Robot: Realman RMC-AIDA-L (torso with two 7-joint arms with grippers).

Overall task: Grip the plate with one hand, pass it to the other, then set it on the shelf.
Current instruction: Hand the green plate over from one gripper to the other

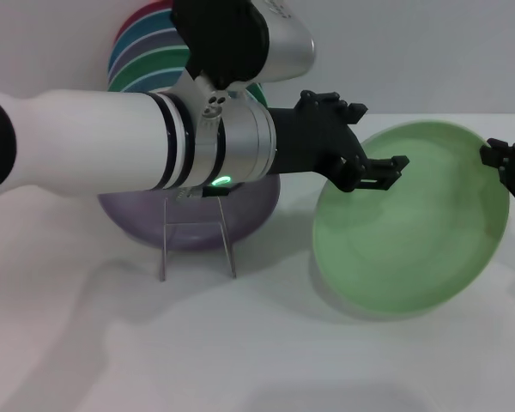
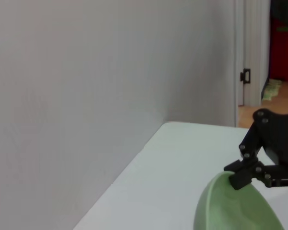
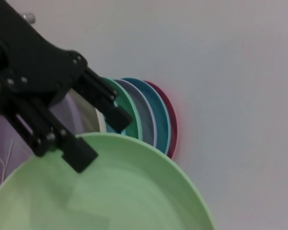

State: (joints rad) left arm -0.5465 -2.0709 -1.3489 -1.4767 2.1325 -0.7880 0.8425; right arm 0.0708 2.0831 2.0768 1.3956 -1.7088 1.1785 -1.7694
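While the plate (image 1: 412, 227) hung tilted above the tabletop (image 1: 266, 343), between the two arms, both grippers were at its rim. The left gripper (image 1: 373, 172) had its jaws open at the upper left edge, one finger over each face. The right gripper (image 1: 513, 176) sat at the opposite edge; the left wrist view showed its jaws closed against the rim, though how firm that hold was could not be judged.

Risk: the plate was smooth, matte, pale green plastic, round and shallow, with a thin curved lip. The right hold covered little of that lip. If the right jaws released before the left hold was secure, the plate would likely pivot and drop onto the tabletop. Opposing pulls could also flex the thin plastic and spring it free.

The shelf (image 1: 196, 240), a thin silver wire rack, stood behind the left arm, already carrying a lavender plate (image 1: 129, 219) and several coloured plates (image 3: 149, 115). Its slots looked narrow, so misplacement could tip it.
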